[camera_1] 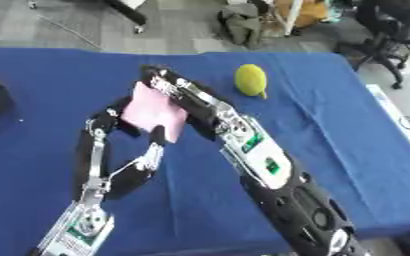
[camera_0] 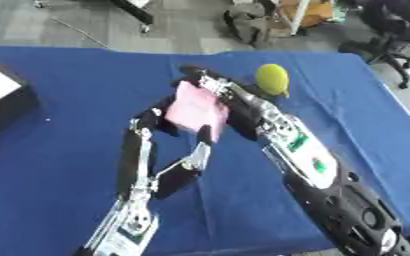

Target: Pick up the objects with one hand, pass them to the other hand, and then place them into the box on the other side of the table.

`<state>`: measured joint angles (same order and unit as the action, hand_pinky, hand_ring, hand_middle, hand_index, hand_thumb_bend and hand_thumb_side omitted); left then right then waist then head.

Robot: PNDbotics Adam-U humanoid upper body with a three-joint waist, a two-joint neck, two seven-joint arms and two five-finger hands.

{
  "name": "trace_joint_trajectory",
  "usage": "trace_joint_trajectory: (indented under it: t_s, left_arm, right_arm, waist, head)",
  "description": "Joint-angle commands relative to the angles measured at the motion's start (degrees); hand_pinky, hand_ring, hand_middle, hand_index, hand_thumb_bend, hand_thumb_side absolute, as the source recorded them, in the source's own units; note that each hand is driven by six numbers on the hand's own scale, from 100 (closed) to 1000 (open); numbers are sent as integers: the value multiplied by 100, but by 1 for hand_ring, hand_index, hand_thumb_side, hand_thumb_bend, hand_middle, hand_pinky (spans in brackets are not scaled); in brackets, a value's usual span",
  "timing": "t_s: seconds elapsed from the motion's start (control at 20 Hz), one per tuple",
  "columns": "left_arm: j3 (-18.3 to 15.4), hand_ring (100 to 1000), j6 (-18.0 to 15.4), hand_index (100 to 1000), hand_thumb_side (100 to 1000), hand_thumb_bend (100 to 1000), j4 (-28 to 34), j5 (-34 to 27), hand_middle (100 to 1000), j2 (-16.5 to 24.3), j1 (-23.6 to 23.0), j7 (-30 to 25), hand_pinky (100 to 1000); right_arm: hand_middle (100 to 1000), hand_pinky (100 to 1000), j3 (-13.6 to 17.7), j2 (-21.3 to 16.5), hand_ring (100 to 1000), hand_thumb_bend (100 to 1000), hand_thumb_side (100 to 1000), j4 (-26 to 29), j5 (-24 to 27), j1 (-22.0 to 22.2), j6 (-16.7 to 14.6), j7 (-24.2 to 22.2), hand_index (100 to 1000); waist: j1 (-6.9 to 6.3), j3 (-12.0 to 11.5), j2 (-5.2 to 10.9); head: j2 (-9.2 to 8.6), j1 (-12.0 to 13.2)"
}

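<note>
The blue table (camera_0: 60,150) fills nearly the whole frame, its far edge running along the top against a grey floor. At the left edge of the frame sits the box (camera_0: 0,102) — dark sides, a pale top — well apart from everything else; as the goal, it lies on the left hand's side, which is why the handover matters.

The two arms meet at the centre. The right arm comes up from the lower right corner, and its right hand (camera_0: 210,85) sits at the top right edge of the pink object (camera_0: 195,111), a soft-looking block held above the cloth. Its fingers appear open at that edge, no longer gripping it. The left arm rises from the lower left, and the left hand (camera_0: 160,122) closes in from below: fingers at the pink block's left side, thumb at its lower edge, pinching it between them. So only the left hand seems to hold the piece now — this looks like the end of the pass, with the right hand having let go.

Smallest, a yellow-green object (camera_0: 272,78), rounded, rests on the cloth just to the upper right of the right hand, untouched and waiting its turn.
</note>
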<state>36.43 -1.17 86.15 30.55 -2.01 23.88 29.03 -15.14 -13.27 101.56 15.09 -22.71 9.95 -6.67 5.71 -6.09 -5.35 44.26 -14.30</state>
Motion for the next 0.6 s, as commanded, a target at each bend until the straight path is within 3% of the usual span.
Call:
trace_joint_trajectory:
  t_s: [0.05,0.2,0.6]
  left_arm:
    - [44,425,0,591,533,100,-54,16,298,-1,0,52,538]
    - [6,425,12,592,533,100,-97,16,298,4,-26,114,538]
    - [-104,426,52,592,537,100,-196,9,299,-16,-42,301,539]
  right_arm:
    - [866,742,179,31,850,100,742,281,195,-147,-61,264,1000]
    - [866,744,282,64,850,100,700,327,253,-149,-97,376,1000]
    - [865,742,448,114,846,100,705,408,355,-144,-100,576,1000]
  waist:
    - [-25,17,74]
    - [-29,29,69]
    - [-34,43,59]
  head:
    - [-14,10]
    - [-14,19]
    - [-14,33]
